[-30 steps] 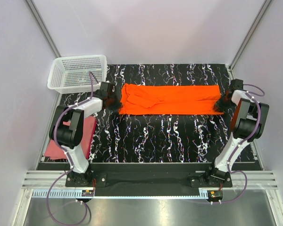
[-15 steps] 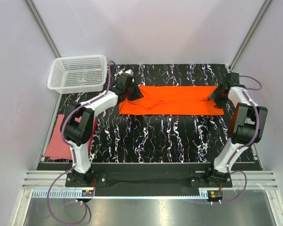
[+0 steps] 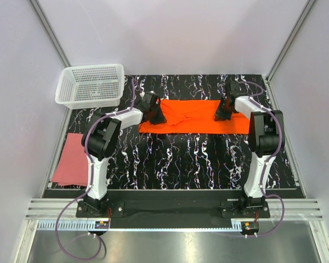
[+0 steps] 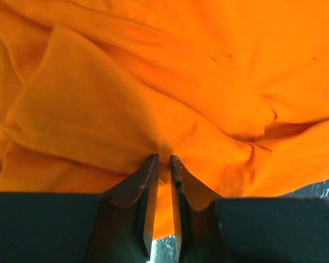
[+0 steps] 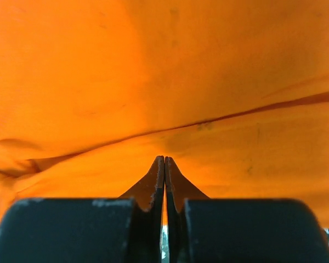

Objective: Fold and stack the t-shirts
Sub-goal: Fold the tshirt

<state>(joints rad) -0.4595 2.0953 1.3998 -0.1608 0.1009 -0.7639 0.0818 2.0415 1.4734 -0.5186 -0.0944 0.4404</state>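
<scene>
Spanning left gripper (image 3: pixel 157 115) to right gripper (image 3: pixel 223 113): flat orange t-shirt (image 3: pixel 193 116).

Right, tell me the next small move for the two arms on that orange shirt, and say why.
Probably bring both claws in to the middle of the orange shirt. The left claw and the right claw are each empty over the cloth, with a flat stretch lying between them.
</scene>
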